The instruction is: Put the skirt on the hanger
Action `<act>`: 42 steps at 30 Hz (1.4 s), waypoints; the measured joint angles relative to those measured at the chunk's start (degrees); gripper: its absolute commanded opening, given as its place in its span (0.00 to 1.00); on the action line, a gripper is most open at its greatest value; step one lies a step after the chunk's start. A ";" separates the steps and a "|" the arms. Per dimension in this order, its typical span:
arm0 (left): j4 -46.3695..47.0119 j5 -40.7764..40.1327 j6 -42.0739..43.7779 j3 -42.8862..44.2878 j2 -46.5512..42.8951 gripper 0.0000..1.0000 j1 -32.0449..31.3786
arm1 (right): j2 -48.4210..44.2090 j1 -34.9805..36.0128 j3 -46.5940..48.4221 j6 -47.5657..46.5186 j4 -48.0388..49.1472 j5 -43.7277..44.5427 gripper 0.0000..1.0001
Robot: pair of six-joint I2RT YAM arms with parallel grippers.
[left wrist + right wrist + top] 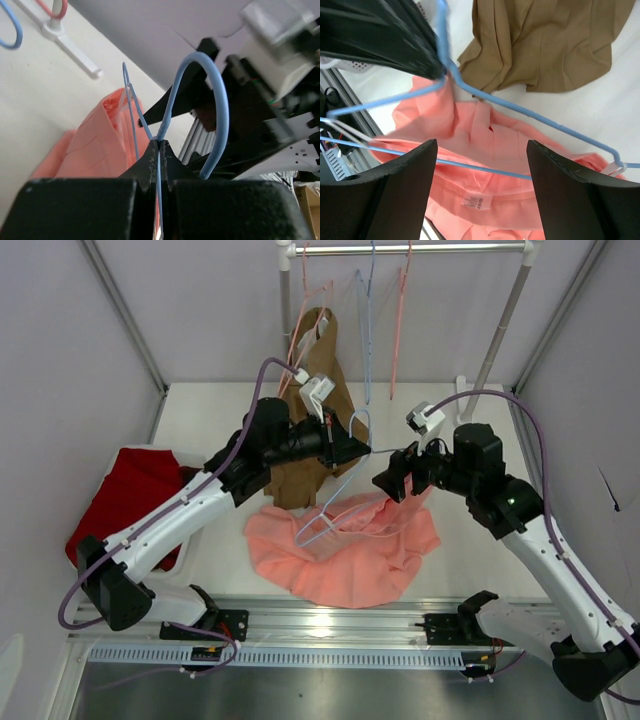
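- Left hand (352,448) is clenched on the pale-blue hanger (224,110) just below its hook, holding it above the desk (200,410).
- Salmon-pink skirt (345,555) lies crumpled on the desk, beneath the hanger.
- Right hand (392,480) is released, fingers spread wide over the skirt.

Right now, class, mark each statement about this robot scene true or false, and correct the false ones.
1. The left end effector is shut on the hanger just below its hook. True.
2. The right end effector grips the skirt. False: its fingers stand open above the skirt.
3. The skirt hangs from the rail. False: it lies on the table, away from the rail.
4. A dark red cloth lies left of the skirt in the top view. True.
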 measured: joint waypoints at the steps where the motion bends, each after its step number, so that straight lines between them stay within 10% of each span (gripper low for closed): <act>1: 0.04 0.24 0.04 -0.76 0.00 0.00 0.11 | -0.72 0.00 0.00 -0.20 0.15 -0.24 0.79; 12: 2.23 1.95 -0.02 -7.91 -0.81 0.00 0.55 | -6.56 0.07 0.96 -3.30 0.39 -5.73 0.82; 28: 5.90 3.32 -0.04 -16.11 -1.40 0.00 0.61 | 9.03 -5.22 -1.95 -4.79 5.14 -14.14 0.80; 33: 5.75 1.81 -0.04 -19.30 -1.81 0.27 0.52 | 10.25 -5.25 -2.43 -2.64 4.61 -8.57 0.77; 42: 4.28 -5.51 -3.91 -29.77 -7.23 0.43 -7.74 | 13.70 -5.55 -1.09 1.55 -1.31 -2.03 0.74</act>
